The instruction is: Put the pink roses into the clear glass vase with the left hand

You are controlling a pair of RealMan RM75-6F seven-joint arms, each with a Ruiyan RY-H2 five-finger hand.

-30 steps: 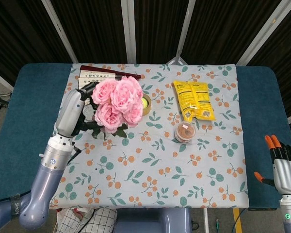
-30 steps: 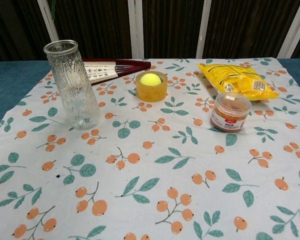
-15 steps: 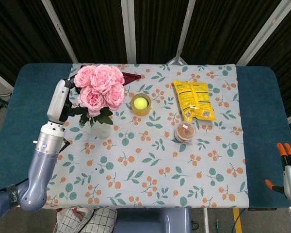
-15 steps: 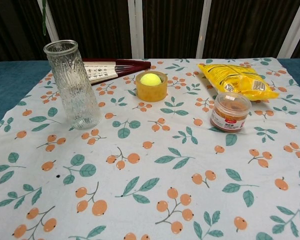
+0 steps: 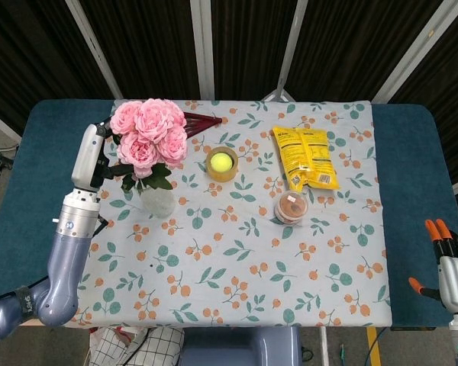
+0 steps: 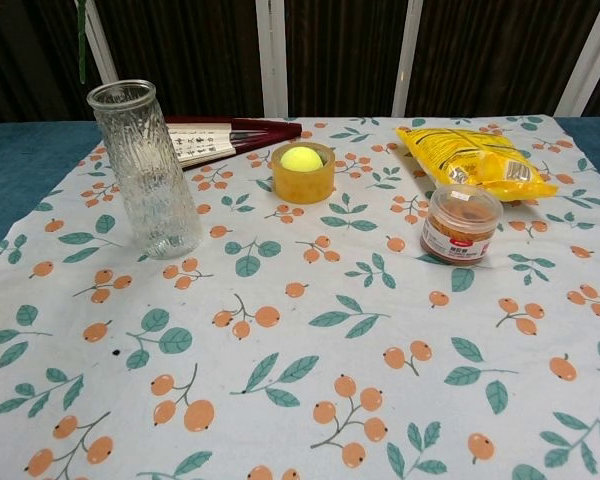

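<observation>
In the head view my left hand [image 5: 101, 162] grips the stems of the pink roses [image 5: 149, 131] and holds the bunch upright in the air. The blooms and leaves hide most of the clear glass vase [image 5: 159, 201] below them. The chest view shows that vase [image 6: 146, 170] upright with nothing in it. A green stem [image 6: 80, 40] hangs at the top left there, above and left of the vase mouth. My right hand [image 5: 449, 261] is at the lower right over the table's blue right side, fingers apart and holding nothing.
A tape roll with a yellow ball in it [image 5: 221, 162] stands right of the vase. A folded fan [image 6: 220, 137] lies behind the vase. A yellow snack bag [image 5: 305, 156] and a small brown jar [image 5: 291, 207] sit to the right.
My left hand has carried the roses leftward and back, from beside the tape roll to above the vase. The right hand shifted slightly at the lower right.
</observation>
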